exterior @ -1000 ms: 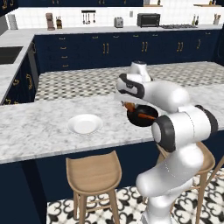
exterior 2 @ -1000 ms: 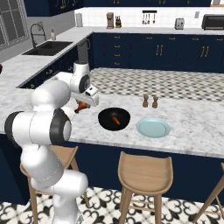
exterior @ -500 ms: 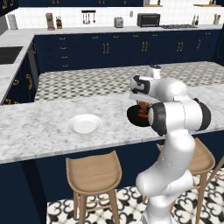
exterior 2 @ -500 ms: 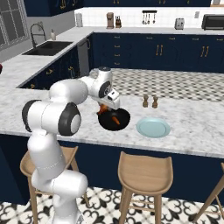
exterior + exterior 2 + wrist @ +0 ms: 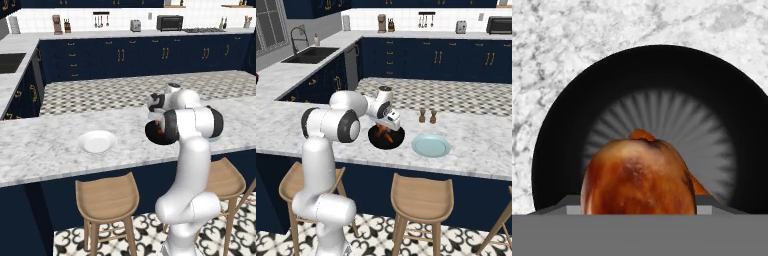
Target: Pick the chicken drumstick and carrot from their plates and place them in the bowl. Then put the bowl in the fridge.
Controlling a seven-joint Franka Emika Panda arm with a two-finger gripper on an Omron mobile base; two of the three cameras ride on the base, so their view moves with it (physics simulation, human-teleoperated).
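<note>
Over the black bowl (image 5: 386, 137) near the front edge of the marble desk (image 5: 45, 150), the pincer (image 5: 387, 126) hangs with the chicken drumstick (image 5: 637, 181) clamped between its jaws. From the hand view the meaty end of the drumstick sits right above the middle of the bowl, and a bit of orange peeks out from behind it, which looks like the carrot (image 5: 697, 186) lying inside the bowl, though most of it is hidden so I can't be totally sure. In the right base view you can see orange-brown stuff inside the bowl under the hand too. Just beside the bowl, toward the right end of the desk, is the pale blue plate (image 5: 431, 146). Behind that, nearer the back edge, stand two small brown shakers (image 5: 427, 115). Well apart on the other side, the white plate (image 5: 97, 142) sits on the desk near its front edge, with wooden stools (image 5: 107, 197) tucked below.
</note>
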